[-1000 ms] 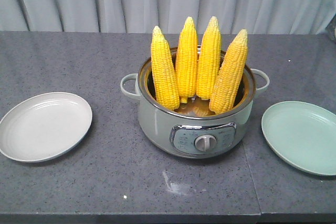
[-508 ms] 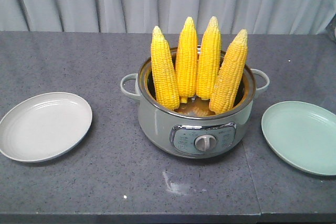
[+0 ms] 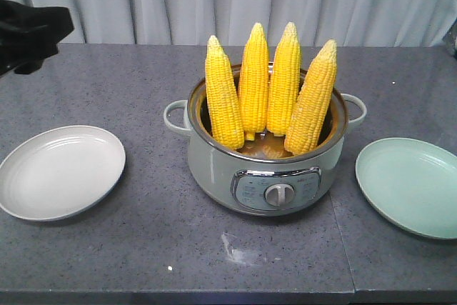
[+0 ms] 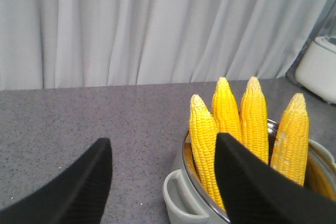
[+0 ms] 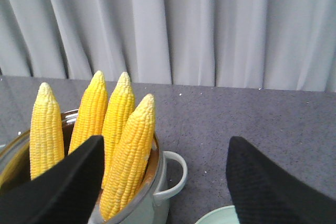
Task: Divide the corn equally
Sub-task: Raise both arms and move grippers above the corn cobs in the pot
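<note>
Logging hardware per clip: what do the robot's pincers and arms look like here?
Both pincers are matte black. The left pincer shows two broad curved fingers tapering to rounded tips, with a fine ribbed texture; the right pincer has matching fingers. In the front view only a blocky black part of the left arm shows. No cables or markings are visible.

The left claw [image 3: 32,30] has come into the front view, a dark shape high up and well to the left of the pot [image 3: 214,169].
</note>
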